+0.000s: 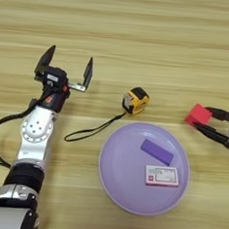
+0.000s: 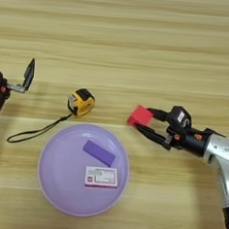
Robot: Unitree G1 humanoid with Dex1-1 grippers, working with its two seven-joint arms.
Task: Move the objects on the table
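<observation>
We see the red cube [image 2: 140, 115] pinched between the two black fingers of the right gripper [image 2: 144, 120], just right of the purple plate [image 2: 53, 179] and above the table [image 2: 141, 40]; whether it touches the wood we cannot tell. On the plate lie a flat purple block [image 2: 99, 152] and, beside it, the white box with red edge [image 2: 101, 176], its print too small to read. The yellow-and-black tape measure [image 2: 81, 102] sits just beyond the plate's far rim, its black cord [image 2: 35, 130] looping leftward. The left gripper [image 1: 66, 70] hovers well to the left, fingers spread wide and empty; the right eye view cuts most of it off.
</observation>
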